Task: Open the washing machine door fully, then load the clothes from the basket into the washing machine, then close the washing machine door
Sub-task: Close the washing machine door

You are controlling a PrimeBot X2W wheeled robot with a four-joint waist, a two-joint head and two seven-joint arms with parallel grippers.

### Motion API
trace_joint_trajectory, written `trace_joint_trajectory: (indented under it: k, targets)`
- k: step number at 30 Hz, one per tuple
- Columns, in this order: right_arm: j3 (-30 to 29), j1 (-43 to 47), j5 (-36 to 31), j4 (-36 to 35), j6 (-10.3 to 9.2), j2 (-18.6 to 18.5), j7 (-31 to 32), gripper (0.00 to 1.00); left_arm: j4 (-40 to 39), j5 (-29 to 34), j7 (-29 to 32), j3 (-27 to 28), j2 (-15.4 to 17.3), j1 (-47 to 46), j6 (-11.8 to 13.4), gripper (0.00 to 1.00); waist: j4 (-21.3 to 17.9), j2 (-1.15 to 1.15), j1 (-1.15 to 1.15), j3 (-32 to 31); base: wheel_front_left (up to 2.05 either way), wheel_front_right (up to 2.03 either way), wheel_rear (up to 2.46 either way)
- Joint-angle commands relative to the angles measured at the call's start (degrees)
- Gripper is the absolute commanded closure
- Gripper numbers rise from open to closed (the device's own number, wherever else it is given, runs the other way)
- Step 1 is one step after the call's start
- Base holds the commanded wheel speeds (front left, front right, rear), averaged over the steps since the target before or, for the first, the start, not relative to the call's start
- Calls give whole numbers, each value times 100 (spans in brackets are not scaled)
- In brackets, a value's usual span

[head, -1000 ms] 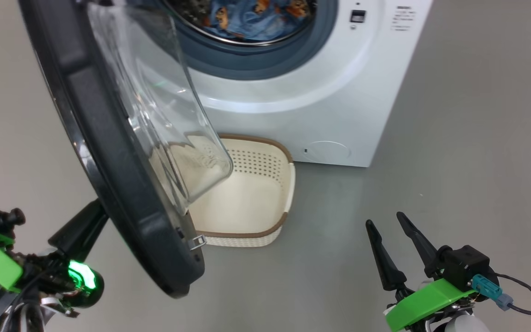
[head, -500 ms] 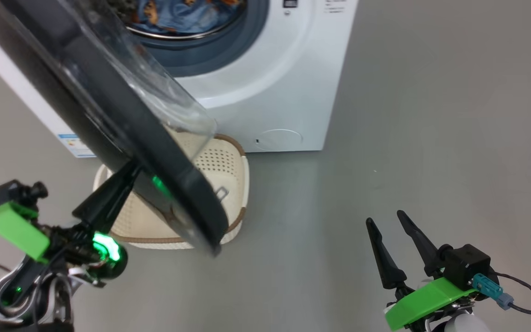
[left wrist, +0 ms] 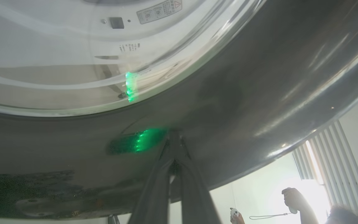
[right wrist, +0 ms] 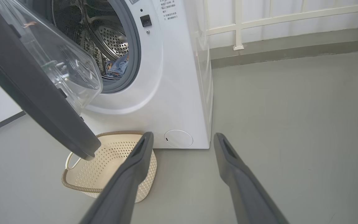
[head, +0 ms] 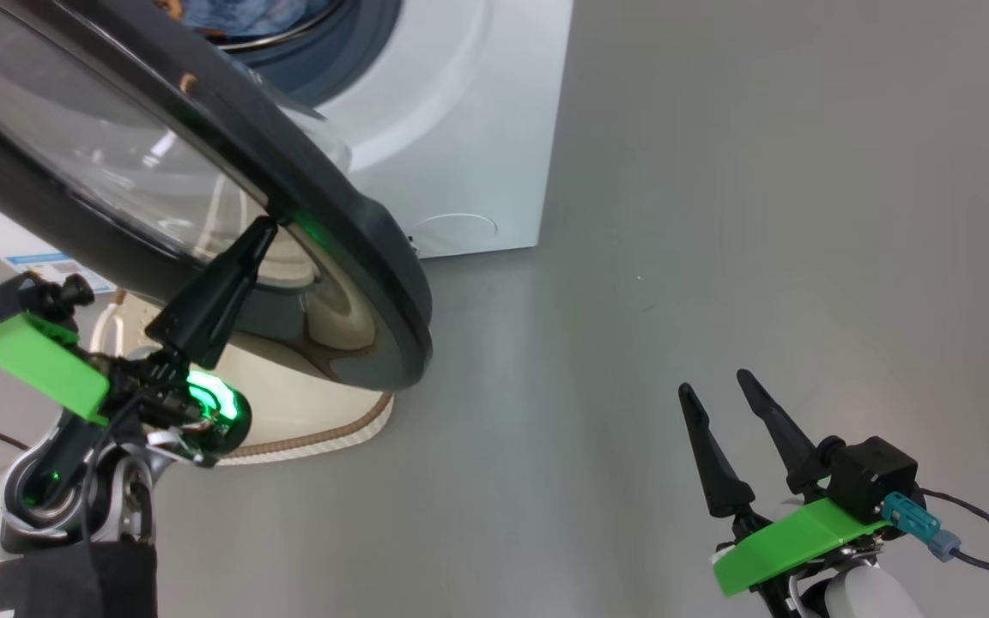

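Glossy black washing machine door (head: pixel 366 240) hangs ajar, clothes (right wrist: pixel 117 67) inside the washing machine (head: pixel 460 129). Our clenched left end effector (head: pixel 263 226) presses its outer face, right end effector (head: pixel 713 384) released. Next we must push it latched.

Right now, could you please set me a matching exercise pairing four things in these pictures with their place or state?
Things:
1. clothes
2. basket
3. left gripper
4. right gripper

Place or state:
A. open, above bare floor
B. inside the drum
C. shut, tips against the washing machine door
D. on the floor, below the washing machine door

Pairs: 1-B, 2-D, 3-C, 4-A
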Motion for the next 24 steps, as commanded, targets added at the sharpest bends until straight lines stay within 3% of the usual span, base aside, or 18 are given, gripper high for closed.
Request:
trace_joint_trajectory:
  k: [1, 12, 24]
  targets:
    - [144, -125, 82, -158, 16, 41, -27, 0, -89, 91, -28, 125, 91, -171, -44, 100, -76, -1, 0, 56, 0, 0, 0]
    - [126, -151, 125, -171, 16, 42, -27, 0, 70, 184, -246, 197, 91, -277, -63, 100, -200, -1, 0, 32, 0, 0, 0]
    - [78, -89, 125, -144, 16, 42, -27, 0, 94, 313, -615, 341, 91, -91, -64, 100, 36, -1, 0, -190, 0, 0, 0]
